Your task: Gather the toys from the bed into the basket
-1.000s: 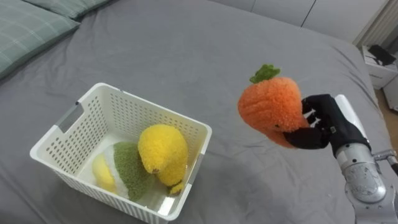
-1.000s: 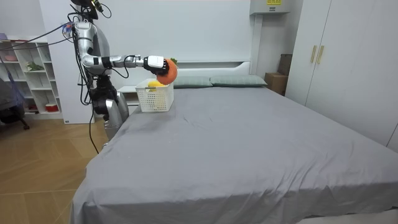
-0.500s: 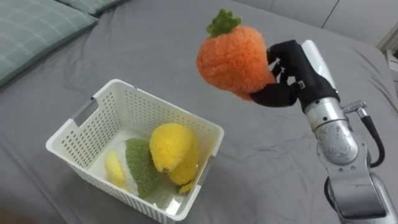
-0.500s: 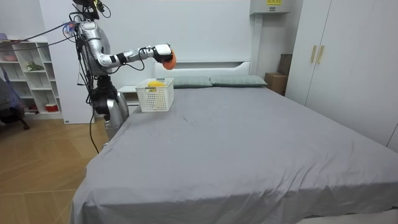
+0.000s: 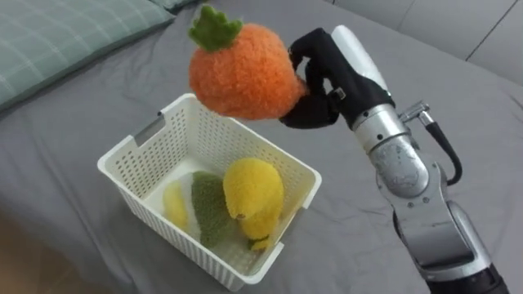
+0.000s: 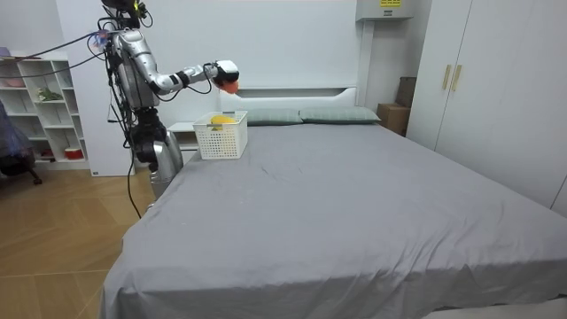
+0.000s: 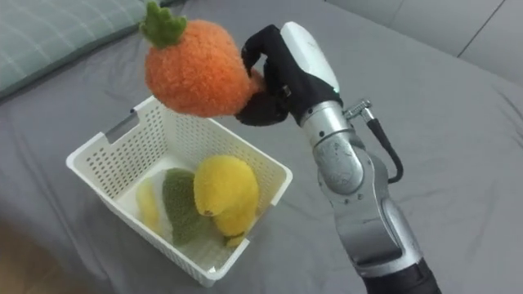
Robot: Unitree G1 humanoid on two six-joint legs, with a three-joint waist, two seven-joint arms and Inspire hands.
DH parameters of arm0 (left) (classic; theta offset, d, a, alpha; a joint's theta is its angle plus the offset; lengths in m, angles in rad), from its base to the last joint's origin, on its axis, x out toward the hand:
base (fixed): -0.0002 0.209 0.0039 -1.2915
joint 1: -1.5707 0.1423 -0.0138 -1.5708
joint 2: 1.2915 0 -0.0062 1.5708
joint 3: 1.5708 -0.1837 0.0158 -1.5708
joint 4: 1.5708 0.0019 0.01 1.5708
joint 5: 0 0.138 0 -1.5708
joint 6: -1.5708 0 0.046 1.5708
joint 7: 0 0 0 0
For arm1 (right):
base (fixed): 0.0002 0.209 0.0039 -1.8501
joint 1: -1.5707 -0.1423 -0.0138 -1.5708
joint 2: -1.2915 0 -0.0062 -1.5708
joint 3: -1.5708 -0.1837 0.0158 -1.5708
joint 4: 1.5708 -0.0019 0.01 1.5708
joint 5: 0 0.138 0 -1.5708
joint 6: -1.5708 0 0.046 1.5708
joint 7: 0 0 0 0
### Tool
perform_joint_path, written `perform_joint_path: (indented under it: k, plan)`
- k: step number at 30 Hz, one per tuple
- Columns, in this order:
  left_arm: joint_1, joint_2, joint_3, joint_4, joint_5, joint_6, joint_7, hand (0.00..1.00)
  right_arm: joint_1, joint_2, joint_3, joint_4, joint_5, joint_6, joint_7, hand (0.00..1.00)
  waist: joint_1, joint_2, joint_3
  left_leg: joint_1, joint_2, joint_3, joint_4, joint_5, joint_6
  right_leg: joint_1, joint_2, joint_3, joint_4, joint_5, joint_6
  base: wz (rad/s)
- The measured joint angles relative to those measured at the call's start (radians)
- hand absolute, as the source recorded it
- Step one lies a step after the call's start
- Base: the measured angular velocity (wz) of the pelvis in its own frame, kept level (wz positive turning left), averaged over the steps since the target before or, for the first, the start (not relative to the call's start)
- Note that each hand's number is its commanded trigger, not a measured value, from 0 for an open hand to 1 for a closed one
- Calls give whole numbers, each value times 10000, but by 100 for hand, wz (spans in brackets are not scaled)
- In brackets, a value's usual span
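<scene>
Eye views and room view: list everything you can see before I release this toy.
Orange plush carrot toy: one, orange, above the basket.
White perforated plastic basket: one, white, on the bed.
Yellow plush lemon toy: one, yellow, in basket.
Green plush toy: one, green, white and yellow, in basket.
Grey bed: one, grey, before the robot.
Pale green pillows: two, bed's head.
White wardrobe: one, room view's right.
Right hand: one, black, fingers curled round the carrot.

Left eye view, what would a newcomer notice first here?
A fuzzy orange plush carrot with a green top, gripped by the robot's black right hand, is held above a white perforated plastic basket on the grey bed. Inside the basket sits a bright yellow plush lemon.
</scene>
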Motion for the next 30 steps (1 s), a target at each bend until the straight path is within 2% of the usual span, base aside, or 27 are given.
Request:
perform_joint_path:
  k: [4,8,17,27,28,30]
  plan:
    - [-65,11,-88,-3,-9,35,13,0,3,245,438,343,-92,-3,107,100,186,11,8,-30,-2,-22,10,2,2,-11,-55,-57,-2,0,1,2]
    - [-153,1,-334,-13,-8,29,29,0,48,179,1025,524,-372,-3,384,100,157,-11,5,-152,-25,-80,43,14,14,-94,-82,-204,2,0,4,3]
    - [-444,23,-760,-50,-17,-82,155,0,468,133,1104,1465,-502,-42,544,100,151,1,14,-185,-66,-84,63,31,45,-125,-93,-209,8,-1,7,1]
    - [-463,33,-960,-47,-17,-170,341,0,529,61,1102,1518,-495,-54,593,100,159,30,32,-201,-70,-82,60,33,50,-146,-86,-212,-1,-3,9,0]
    - [-458,33,-959,-47,-16,-170,343,0,529,61,1102,1518,-496,-54,593,88,168,30,32,-206,-71,-83,55,33,50,-145,-79,-213,-1,-3,10,0]
    - [-458,33,-960,-44,-14,-166,342,0,529,62,1101,1518,-506,-54,593,39,153,30,32,-209,-74,-85,56,33,50,-145,-74,-213,0,-4,10,0]
